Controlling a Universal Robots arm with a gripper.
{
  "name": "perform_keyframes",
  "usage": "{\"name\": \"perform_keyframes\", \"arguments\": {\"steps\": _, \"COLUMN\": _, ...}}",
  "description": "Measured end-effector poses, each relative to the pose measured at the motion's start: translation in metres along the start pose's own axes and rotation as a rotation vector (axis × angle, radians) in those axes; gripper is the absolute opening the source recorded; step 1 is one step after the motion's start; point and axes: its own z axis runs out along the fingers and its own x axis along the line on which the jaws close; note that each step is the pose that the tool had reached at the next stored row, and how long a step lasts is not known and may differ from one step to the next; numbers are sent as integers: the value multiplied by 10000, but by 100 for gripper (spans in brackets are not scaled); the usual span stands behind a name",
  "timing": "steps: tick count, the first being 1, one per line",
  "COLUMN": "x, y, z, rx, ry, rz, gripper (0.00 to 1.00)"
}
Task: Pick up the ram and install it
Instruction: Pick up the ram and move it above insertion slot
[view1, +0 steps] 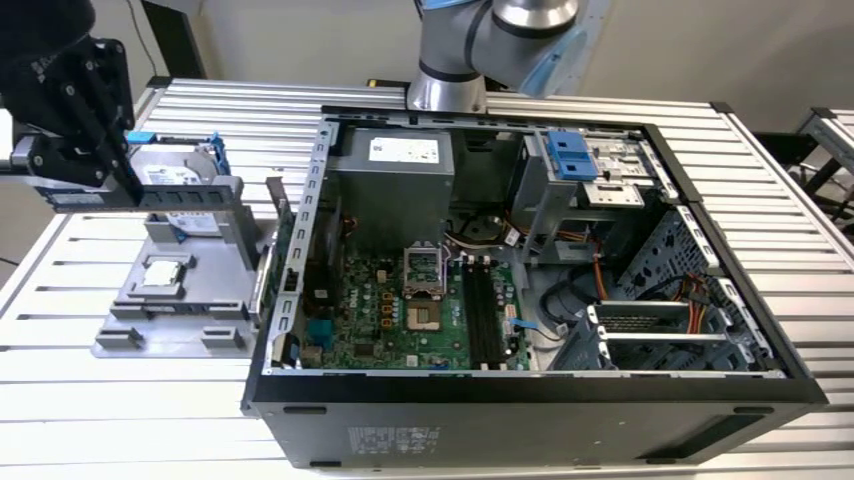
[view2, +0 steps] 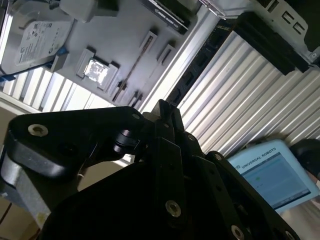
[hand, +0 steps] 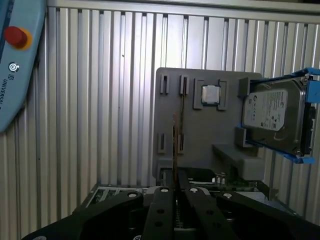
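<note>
The ram, a long thin green circuit-board stick with a row of black chips, hangs level above the grey moulded plastic tray. It is well apart from the computer case, toward the exterior view's left. In the first wrist view it shows edge-on as a thin line running out from between the fingers, over the tray's narrow slotted recesses.

The tray lies on the ribbed aluminium table, just beside the case wall. In a square recess it holds a small silver processor chip. A silver hard drive in a blue frame stands on edge in a bracket at one end.

The open black tower computer case lies on its side on the same table. Inside are a green motherboard with long black slots, a grey metal power supply box and drive bays with a blue latch.

The black gripper is pressed together on the ram, pinching the thin board flat between its two fingers, with the stick reaching out to both sides of them. A light blue control pendant lies on the table beyond the tray.
</note>
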Motion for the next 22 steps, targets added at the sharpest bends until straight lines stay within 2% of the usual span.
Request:
{"name": "perform_keyframes", "arguments": {"steps": 9, "x": 5, "y": -171, "z": 0, "rx": 0, "ry": -1, "rz": 0, "gripper": 0}}
{"name": "perform_keyframes", "arguments": {"steps": 17, "x": 8, "y": -289, "z": -1, "rx": -2, "ry": 0, "rz": 0, "gripper": 0}}
{"name": "perform_keyframes", "arguments": {"steps": 22, "x": 12, "y": -416, "z": -2, "rx": -6, "ry": 0, "rz": 1, "gripper": 0}}
